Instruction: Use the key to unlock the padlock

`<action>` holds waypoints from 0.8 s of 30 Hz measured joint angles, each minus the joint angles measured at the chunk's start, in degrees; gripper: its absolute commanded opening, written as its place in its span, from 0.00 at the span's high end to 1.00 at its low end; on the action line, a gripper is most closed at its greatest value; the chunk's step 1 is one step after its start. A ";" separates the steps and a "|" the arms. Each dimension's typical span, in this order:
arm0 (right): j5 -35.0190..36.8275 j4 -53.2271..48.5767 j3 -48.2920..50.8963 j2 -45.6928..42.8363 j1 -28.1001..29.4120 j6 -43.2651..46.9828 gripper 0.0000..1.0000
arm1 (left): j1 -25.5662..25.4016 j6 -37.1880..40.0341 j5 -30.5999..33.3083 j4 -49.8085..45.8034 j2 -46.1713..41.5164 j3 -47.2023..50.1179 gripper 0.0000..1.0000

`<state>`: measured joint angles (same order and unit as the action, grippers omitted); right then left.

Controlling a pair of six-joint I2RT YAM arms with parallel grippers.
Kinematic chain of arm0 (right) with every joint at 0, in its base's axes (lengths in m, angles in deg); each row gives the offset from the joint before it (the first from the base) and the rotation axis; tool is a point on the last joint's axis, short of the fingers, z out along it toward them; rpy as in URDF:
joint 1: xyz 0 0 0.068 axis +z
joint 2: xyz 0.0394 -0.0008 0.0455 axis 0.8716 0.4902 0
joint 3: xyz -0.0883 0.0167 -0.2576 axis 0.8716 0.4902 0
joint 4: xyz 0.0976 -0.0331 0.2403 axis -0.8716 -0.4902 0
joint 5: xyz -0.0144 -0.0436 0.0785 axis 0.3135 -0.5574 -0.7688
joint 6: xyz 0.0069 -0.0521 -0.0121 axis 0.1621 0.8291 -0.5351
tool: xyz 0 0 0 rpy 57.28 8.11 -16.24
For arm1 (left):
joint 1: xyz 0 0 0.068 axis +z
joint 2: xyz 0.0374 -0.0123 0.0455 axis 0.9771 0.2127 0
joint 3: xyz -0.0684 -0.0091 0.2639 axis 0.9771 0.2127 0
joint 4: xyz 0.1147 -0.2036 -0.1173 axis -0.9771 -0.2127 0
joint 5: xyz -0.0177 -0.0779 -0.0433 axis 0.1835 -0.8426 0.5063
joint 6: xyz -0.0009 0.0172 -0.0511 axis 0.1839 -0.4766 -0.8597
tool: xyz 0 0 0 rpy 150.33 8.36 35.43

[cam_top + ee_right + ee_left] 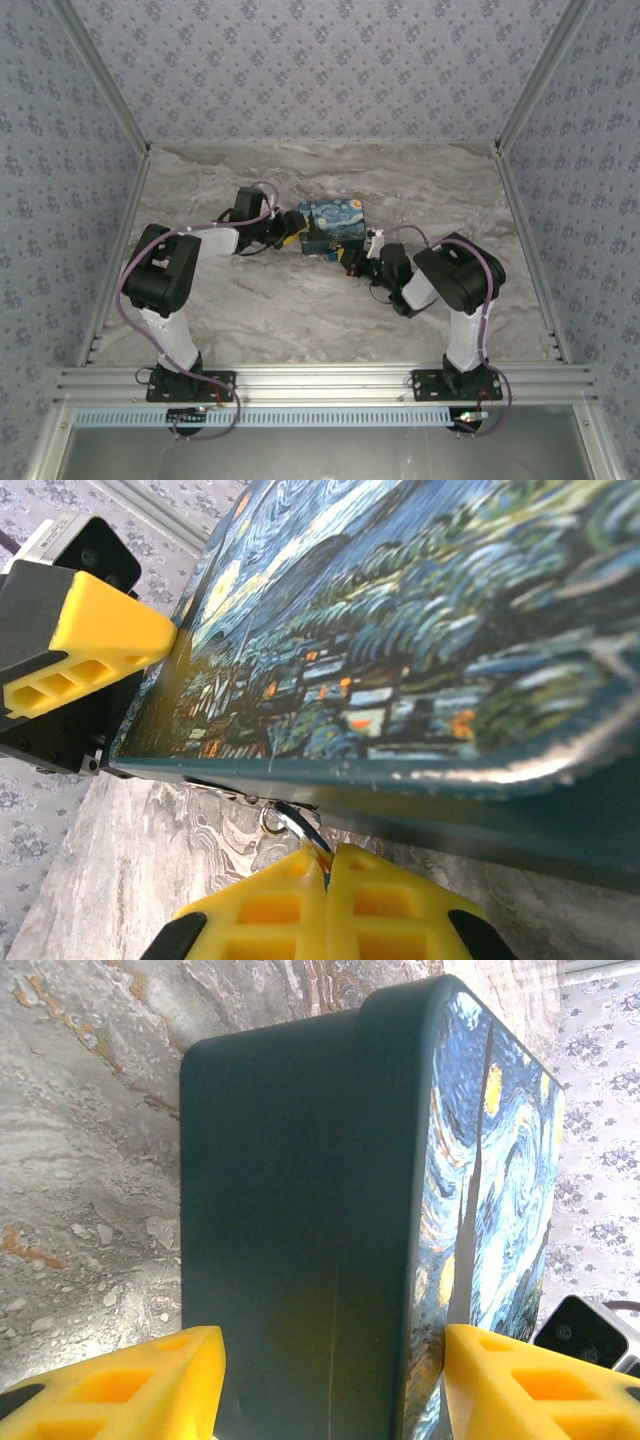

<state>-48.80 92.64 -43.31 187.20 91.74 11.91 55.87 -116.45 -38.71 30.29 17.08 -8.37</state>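
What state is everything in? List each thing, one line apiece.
painted box: lid down, flat on the table, clamped at its left end.
padlock: at the box's front edge, mostly hidden; locked or not unclear.
left gripper: shut on the painted box.
right gripper: shut, tips at the padlock.

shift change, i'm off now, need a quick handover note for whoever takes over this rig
Left gripper: clamped on the left end of the painted box, bracing it on the table.
Right gripper: shut, tips at the padlock hanging under the box's front edge.
Key: not clearly visible; probably pinched in that gripper.
Done: box steadied, right gripper at the padlock.
To do: turn the key and pull the padlock open; cannot tell whether it has released yet.
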 measured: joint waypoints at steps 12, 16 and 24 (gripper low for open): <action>1.92 -1.62 4.52 -7.32 -1.73 0.52 1.00 | 1.01 0.09 0.90 -1.33 -2.45 1.95 0.34; 1.92 -6.10 5.66 -12.28 -1.73 1.62 1.00 | 2.29 0.70 2.71 -4.00 -5.95 2.56 0.31; 1.90 -30.69 6.58 -34.58 -1.73 6.54 1.00 | 3.85 5.44 9.51 -7.67 -20.00 2.82 0.26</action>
<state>-46.90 61.96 -36.73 152.62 90.01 18.45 59.72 -111.01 -29.20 22.62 -2.92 -5.55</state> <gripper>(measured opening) 0.054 0.725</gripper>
